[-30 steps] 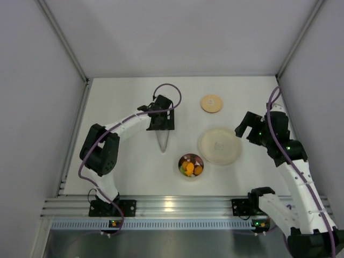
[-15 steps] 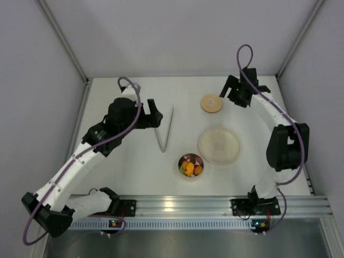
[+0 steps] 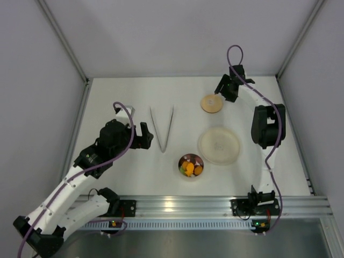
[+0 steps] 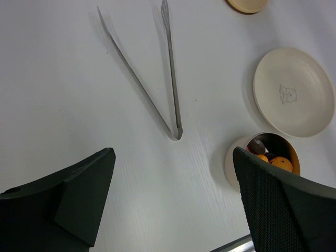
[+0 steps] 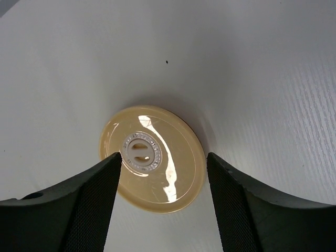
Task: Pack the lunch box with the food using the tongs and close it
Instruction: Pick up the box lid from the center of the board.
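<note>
The steel lunch box stands near the front middle of the table, uncovered, with orange, green and dark food inside. It also shows in the left wrist view, lunch box and food. The tongs lie flat and spread in a V, tongs. My left gripper is open and empty, just left of the tongs, left gripper. The tan lid lies flat at the back. My right gripper hovers over the lid, right gripper, open with both fingers at its back right edge.
A pale cream plate sits empty to the right of the lunch box, plate. Grey walls close in the table on three sides. An aluminium rail runs along the near edge.
My left gripper let go of the tongs and drew back toward the near left; the tongs now lie spread. My right arm swung to the back over the lid, its jaws narrowing.
</note>
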`<state>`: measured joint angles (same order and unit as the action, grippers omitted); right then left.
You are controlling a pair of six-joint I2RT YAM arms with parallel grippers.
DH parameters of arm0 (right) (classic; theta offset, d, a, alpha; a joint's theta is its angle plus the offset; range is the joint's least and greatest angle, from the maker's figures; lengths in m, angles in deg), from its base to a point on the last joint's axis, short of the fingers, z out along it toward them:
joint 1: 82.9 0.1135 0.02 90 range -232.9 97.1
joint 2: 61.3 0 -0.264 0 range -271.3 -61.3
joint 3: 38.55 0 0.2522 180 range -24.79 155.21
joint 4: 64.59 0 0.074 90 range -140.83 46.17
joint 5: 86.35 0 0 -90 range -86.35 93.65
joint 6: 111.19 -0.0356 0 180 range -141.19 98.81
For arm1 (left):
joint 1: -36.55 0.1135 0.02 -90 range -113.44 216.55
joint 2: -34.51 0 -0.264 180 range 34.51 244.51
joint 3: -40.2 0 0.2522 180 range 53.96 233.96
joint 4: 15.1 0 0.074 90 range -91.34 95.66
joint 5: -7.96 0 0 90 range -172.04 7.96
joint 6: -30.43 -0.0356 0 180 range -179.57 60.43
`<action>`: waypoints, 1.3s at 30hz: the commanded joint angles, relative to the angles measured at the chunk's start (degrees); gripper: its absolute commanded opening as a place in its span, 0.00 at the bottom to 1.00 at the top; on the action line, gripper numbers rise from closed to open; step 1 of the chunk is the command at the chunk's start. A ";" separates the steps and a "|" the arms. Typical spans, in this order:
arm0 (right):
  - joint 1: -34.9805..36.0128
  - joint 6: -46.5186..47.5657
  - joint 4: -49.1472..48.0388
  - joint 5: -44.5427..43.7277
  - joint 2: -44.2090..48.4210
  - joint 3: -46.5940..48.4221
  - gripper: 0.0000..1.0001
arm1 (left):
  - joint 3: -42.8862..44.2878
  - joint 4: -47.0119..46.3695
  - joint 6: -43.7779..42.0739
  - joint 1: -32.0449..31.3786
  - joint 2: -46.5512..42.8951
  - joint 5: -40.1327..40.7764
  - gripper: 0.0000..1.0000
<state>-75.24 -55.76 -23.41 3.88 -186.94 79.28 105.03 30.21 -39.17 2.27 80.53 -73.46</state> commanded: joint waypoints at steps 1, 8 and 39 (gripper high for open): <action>0.25 -1.38 0.79 -1.28 -0.74 2.37 0.65 | -0.80 -4.31 -1.25 0.00 -0.85 -0.23 0.99; 0.34 -0.24 -2.46 -1.81 0.22 -4.31 0.64 | -1.32 -3.78 -1.77 -0.08 -1.20 0.65 0.99; -1.68 -0.24 -12.39 8.47 0.57 -13.10 0.29 | -1.50 -4.04 -1.95 0.00 0.74 0.74 0.99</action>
<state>-76.31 -54.93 -32.87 10.92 -187.25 68.38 103.94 29.03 -40.26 2.27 81.19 -73.42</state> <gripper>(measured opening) 0.305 0.987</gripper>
